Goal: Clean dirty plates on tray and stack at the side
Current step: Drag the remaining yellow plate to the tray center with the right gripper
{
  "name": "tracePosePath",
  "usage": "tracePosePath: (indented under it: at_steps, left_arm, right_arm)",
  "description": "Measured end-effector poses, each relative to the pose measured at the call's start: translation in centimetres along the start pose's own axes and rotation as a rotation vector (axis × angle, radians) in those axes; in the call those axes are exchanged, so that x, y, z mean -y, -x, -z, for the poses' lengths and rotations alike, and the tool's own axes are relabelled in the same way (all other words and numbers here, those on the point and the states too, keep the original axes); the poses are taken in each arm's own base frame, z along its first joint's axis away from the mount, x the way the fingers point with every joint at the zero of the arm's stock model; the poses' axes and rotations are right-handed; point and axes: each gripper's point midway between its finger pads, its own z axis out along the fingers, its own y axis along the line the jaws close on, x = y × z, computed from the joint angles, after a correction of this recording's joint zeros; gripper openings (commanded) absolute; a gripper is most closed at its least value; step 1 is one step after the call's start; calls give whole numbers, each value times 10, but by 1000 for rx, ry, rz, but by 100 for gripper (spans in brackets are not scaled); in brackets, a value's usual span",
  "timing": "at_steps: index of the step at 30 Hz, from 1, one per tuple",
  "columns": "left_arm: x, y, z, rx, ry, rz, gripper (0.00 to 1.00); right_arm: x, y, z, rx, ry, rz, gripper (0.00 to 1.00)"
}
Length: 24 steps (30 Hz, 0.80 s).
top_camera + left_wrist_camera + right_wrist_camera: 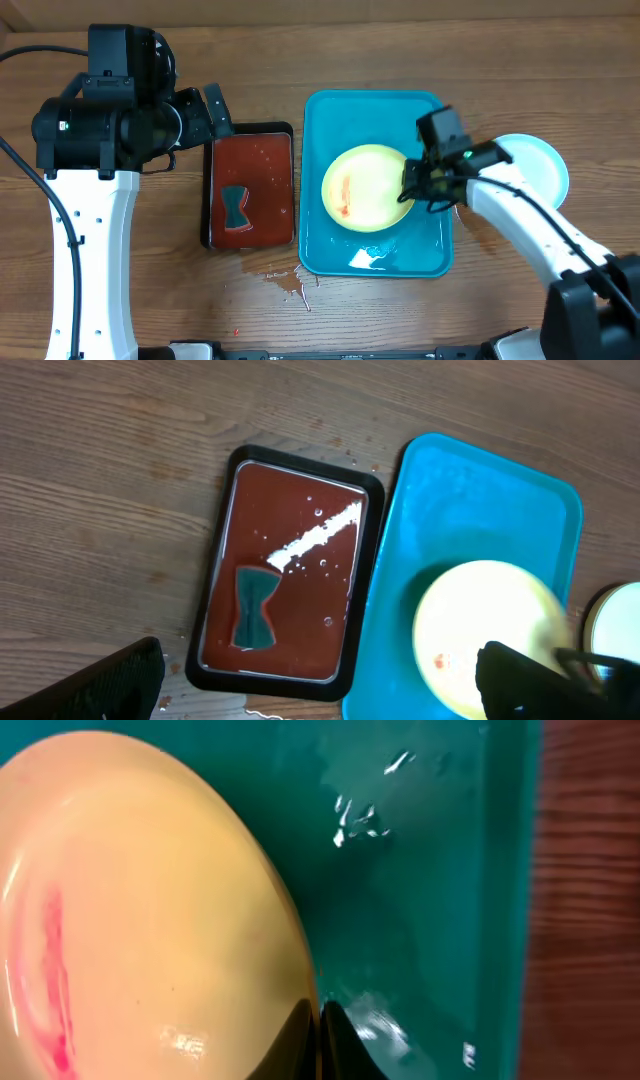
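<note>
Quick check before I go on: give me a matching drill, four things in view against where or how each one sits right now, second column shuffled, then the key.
Column one
1. yellow-green plate
2. blue-white plate
3. teal sponge
4. right gripper

Column two
A. lying in the red liquid of the black tray
B. jaws shut, at the yellow-green plate's right edge
C. on the table, right of the turquoise tray
D. on the turquoise tray, with a red smear on it

Pairs: 1-D, 2-C, 3-A, 4-B
</note>
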Motion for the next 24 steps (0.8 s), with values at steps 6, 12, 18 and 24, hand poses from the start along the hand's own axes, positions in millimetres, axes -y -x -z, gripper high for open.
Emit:
tracePosePath:
  at_steps: [6, 12, 18, 24]
  left_arm:
    - [-2, -10, 0, -43, 7, 3, 100]
    - [-5, -22, 1, -92, 17, 7, 86]
    - [-8, -48, -33, -193, 38, -45, 80]
    - [-20, -85, -102, -282, 64, -80, 73]
  right_arm:
    - [-1, -21, -34, -10, 58, -24, 29]
    - [4, -23, -30, -26, 53, -41, 28]
    - [-2, -4, 16, 69, 91, 9, 31]
    - [-14, 10, 79, 228, 157, 71, 32]
